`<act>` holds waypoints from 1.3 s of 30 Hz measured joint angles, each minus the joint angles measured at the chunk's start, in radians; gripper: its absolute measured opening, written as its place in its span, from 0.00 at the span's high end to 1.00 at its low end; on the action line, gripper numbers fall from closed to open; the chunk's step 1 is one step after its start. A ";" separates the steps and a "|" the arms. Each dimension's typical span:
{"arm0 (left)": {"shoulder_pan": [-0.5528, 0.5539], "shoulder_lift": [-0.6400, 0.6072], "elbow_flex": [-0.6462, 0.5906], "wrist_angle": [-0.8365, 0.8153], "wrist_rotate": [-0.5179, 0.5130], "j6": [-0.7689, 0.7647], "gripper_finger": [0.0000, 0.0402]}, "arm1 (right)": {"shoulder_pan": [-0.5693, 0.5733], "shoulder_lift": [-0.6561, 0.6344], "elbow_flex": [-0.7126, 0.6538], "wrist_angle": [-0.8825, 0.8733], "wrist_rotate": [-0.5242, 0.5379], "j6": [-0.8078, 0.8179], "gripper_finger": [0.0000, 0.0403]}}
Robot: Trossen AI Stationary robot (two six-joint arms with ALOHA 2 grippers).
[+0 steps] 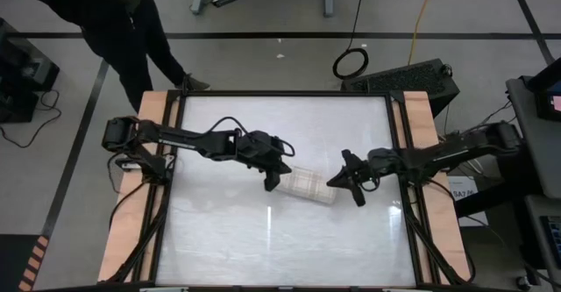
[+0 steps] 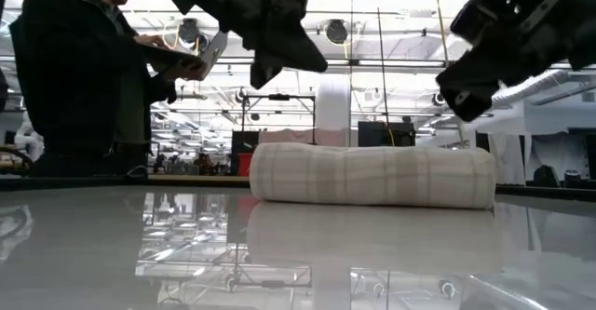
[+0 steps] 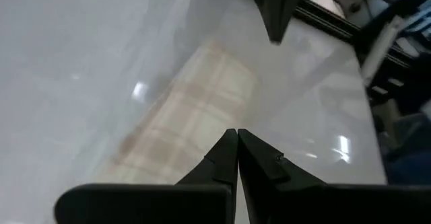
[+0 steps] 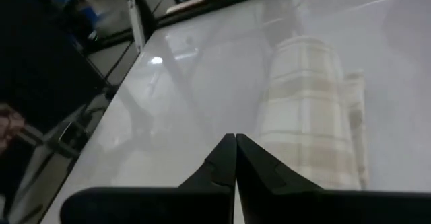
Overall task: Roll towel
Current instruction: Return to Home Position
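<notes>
Left tool (image 1: 273, 178) and right tool (image 1: 347, 187) pinched shut, empty, hovering off the 2 ends of the rolled towel (image 1: 314, 185) mid-tabletop (image 1: 263, 239). Looks loose-ish, hard to say; could snag and unroll on retreat.

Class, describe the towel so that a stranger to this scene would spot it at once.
Find the glossy white table flanked by two dark arms. Near its middle, between the left tool and the right tool, both shut, lies the towel. It is the only soft thing there: a cream roll crossed by tan plaid stripes.
</notes>
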 joint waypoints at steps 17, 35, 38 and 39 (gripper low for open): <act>-0.114 -0.297 -0.243 0.038 -0.171 0.081 0.99 | 0.004 -0.335 0.077 -0.289 0.007 -0.156 1.00; -0.152 -0.424 -0.429 0.067 -0.255 0.157 0.99 | 0.004 -0.485 0.077 -0.458 0.032 -0.258 1.00; -0.164 -0.454 -0.507 0.198 -0.261 0.142 0.99 | 0.004 -0.512 0.067 -0.479 0.032 -0.261 1.00; -0.166 -0.464 -0.530 0.231 -0.268 0.133 0.99 | 0.004 -0.522 0.057 -0.479 0.032 -0.262 1.00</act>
